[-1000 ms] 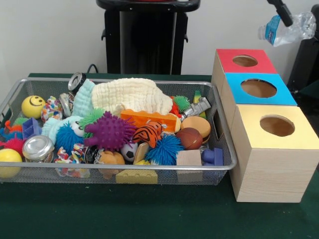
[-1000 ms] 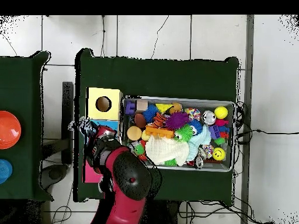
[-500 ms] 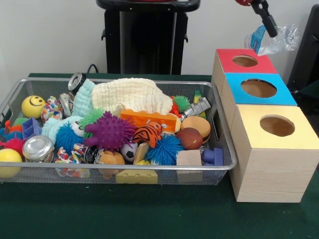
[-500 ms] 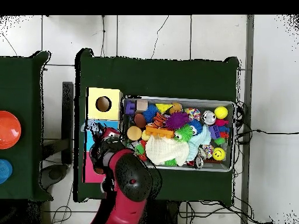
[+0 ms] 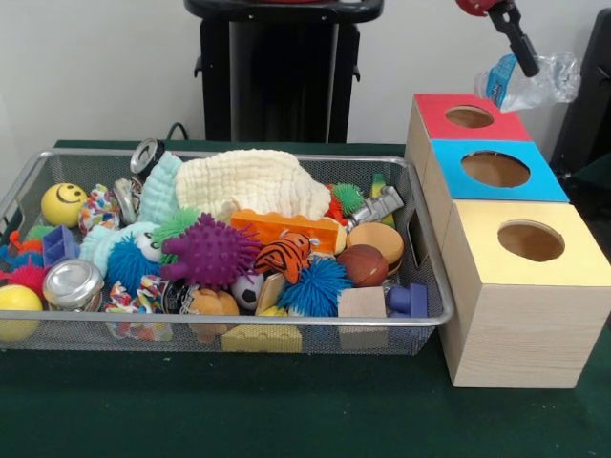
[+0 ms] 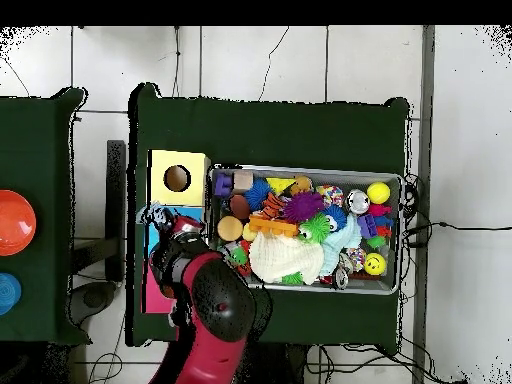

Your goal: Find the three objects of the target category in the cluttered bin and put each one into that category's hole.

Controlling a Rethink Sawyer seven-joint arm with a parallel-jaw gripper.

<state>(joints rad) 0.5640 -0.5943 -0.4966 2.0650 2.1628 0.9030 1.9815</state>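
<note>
My gripper (image 5: 526, 63) is at the top right of the front view, shut on a crumpled clear plastic bottle (image 5: 537, 84) with a blue label. It holds the bottle in the air above the blue-topped box with its round hole. The red-topped box and the yellow-topped box (image 5: 487, 253) stand in a row with it. The silver wire-mesh bin (image 5: 239, 156) lies beside the boxes, full of toys. In the overhead view the red arm (image 6: 215, 305) covers most of the red box, and the bottle (image 6: 156, 214) shows at its tip.
The bin (image 6: 300, 170) holds a cream cloth (image 5: 250, 181), a purple spiky ball (image 5: 212, 251), a tiger toy (image 5: 284, 256), metal cans (image 5: 73, 282), yellow smiley balls (image 5: 63, 203) and blocks. The black pedestal (image 5: 277, 67) stands behind it. Another table with an orange disc (image 6: 14, 222) lies to the side.
The gripper with the bottle came down and left toward the blue box, then shifted back a little to the right. Nothing in the bin has moved.
</note>
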